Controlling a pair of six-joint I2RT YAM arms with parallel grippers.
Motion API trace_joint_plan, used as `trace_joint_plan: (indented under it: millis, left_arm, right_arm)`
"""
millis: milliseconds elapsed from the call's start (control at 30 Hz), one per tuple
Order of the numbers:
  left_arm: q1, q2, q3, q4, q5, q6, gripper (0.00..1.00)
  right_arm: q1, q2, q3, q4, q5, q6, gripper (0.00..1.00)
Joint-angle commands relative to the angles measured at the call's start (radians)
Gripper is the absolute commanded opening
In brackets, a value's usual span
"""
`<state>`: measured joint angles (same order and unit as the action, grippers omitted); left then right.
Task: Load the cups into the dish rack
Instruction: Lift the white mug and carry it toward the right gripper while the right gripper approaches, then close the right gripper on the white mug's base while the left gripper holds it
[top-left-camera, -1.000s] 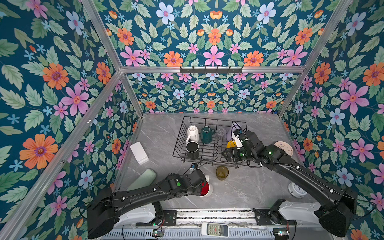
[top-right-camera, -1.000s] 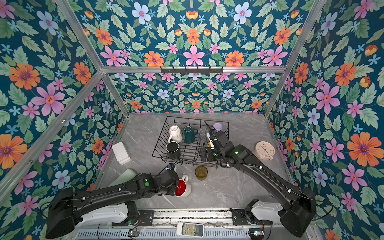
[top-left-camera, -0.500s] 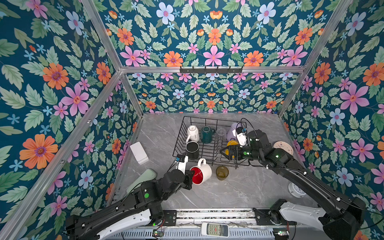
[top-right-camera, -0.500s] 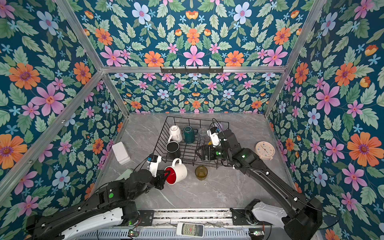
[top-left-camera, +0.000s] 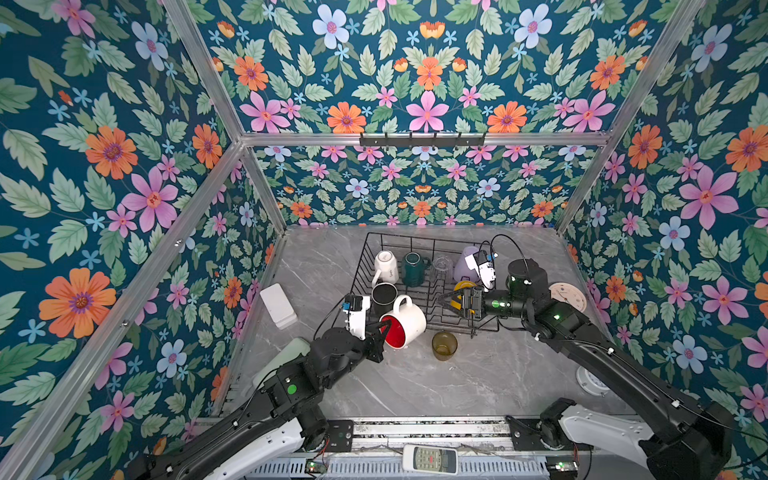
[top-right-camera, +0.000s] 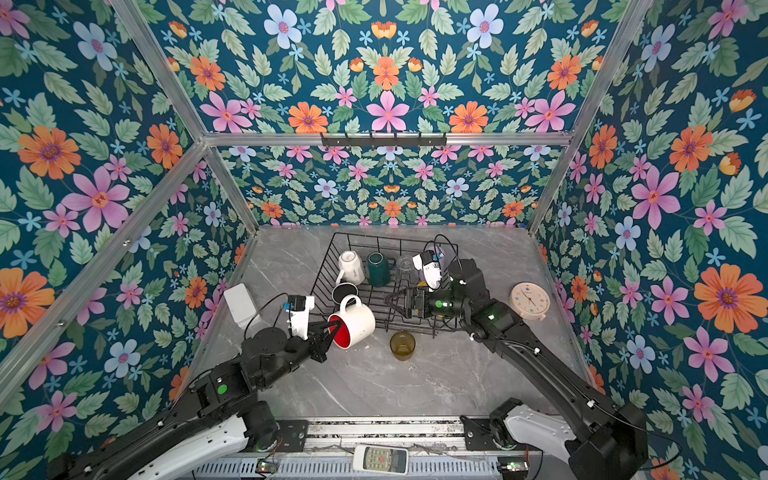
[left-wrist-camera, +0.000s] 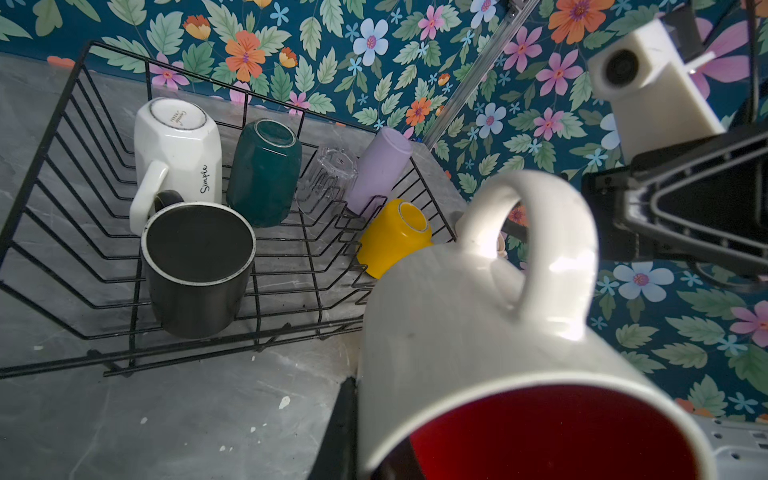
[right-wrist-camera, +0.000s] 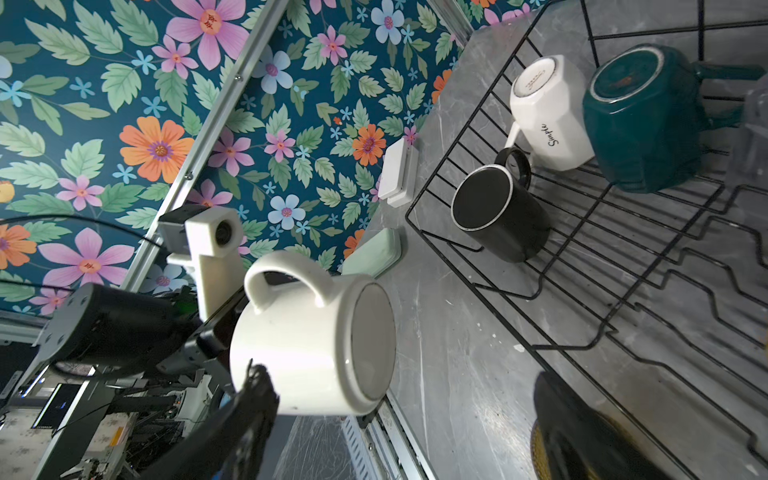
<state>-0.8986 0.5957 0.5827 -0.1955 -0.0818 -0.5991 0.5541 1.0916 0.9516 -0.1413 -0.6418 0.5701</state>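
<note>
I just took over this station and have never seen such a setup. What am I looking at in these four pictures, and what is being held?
Two robot arms work over a table, each with a two-fingered hand. Both top views look down from an overhead camera pair; the other two pictures come from cameras on the arms' wrists. The left hand is shut on the rim of the red-lined mug, held on its side near the dish rack. The right hand is open and empty over the rack. In the rack: white mug, green mug, clear glass, lilac tumbler, black mug, yellow mug. The amber tumbler stands on the table outside it.
</note>
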Motion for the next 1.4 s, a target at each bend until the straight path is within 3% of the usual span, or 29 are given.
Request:
trace_joint_plan:
  millis: [0, 233, 433, 633, 1033, 1367]
  left_arm:
    - [0.091, 0.005, -0.021, 0.186, 0.242, -0.044, 0.0]
    - [0.24, 0.069, -0.107, 0.475, 0.57, -0.135, 0.0]
    - [0.303, 0.153, -0.15, 0.729, 0.735, -0.248, 0.0]
    - [0.326, 0.214, -0.157, 0.834, 0.809, -0.308, 0.0]
    - [0.342, 0.242, -0.166, 0.867, 0.837, -0.339, 0.0]
    - [0.341, 0.26, -0.167, 0.913, 0.863, -0.364, 0.0]
  right_arm:
    - [-0.002, -0.009, -0.006, 0.06, -0.044, 0.008, 0.96]
    - [-0.004, -0.029, -0.019, 0.07, -0.08, -0.005, 0.96]
    - [-0.005, -0.037, -0.02, 0.077, -0.127, -0.019, 0.96]
    - [-0.005, -0.035, -0.028, 0.084, -0.168, -0.041, 0.96]
    - [0.016, -0.007, -0.029, 0.141, -0.243, -0.034, 0.95]
    - [0.076, 0.024, -0.02, 0.185, -0.228, -0.031, 0.95]
